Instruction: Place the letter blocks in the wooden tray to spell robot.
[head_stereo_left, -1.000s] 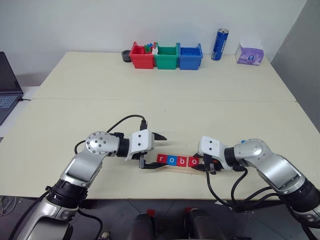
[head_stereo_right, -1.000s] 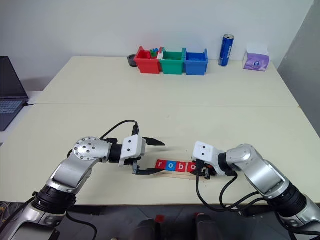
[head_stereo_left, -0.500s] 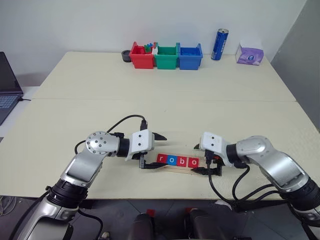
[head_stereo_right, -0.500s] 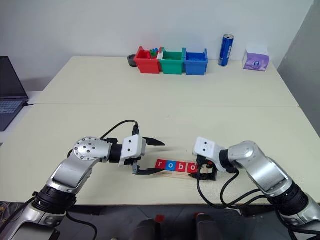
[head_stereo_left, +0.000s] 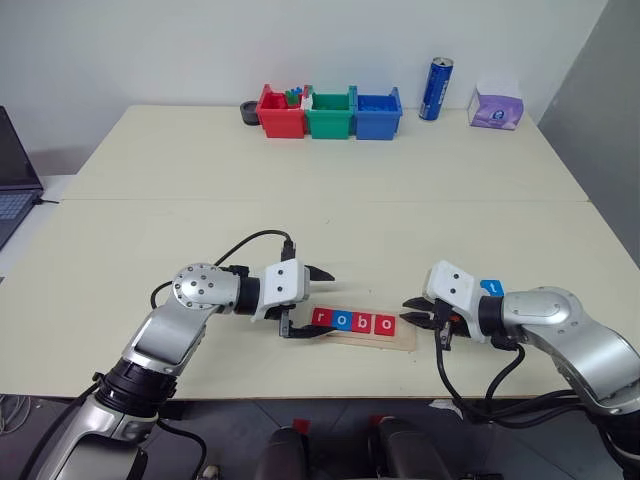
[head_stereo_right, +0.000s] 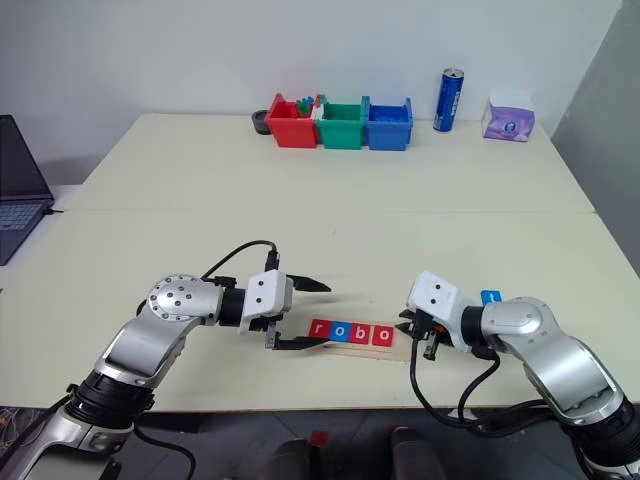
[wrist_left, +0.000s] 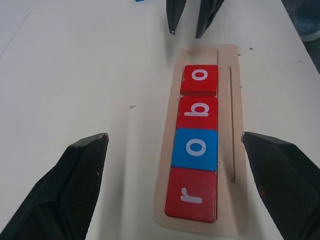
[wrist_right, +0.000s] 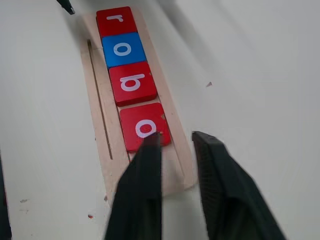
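Note:
The wooden tray (head_stereo_left: 404, 337) lies near the table's front edge. Four letter blocks sit in it in a row: red r (wrist_left: 191, 194), blue o (wrist_left: 195, 148), red b (wrist_left: 197, 111) and red o (wrist_left: 200, 78). The slot past the last o (wrist_right: 143, 126) is bare wood. My left gripper (head_stereo_left: 312, 303) is open, its fingers straddling the tray's r end without touching it. My right gripper (head_stereo_left: 410, 312) hangs just off the tray's other end, slightly open and closing, holding nothing. A small blue tile (head_stereo_left: 490, 287) lies on the table behind my right forearm; its letter is t.
At the far edge stand a red bin (head_stereo_left: 281, 112), a green bin (head_stereo_left: 331, 112) and a blue bin (head_stereo_left: 379, 112), with a black ring (head_stereo_left: 248, 108) beside them. A blue can (head_stereo_left: 436, 88) and a tissue box (head_stereo_left: 497, 107) stand to their right. A laptop (head_stereo_left: 12, 180) is at the left.
My right gripper opened over the tray's free end, then drew back to the right and a little up, and began closing empty. The left gripper and the four blocks stayed put.

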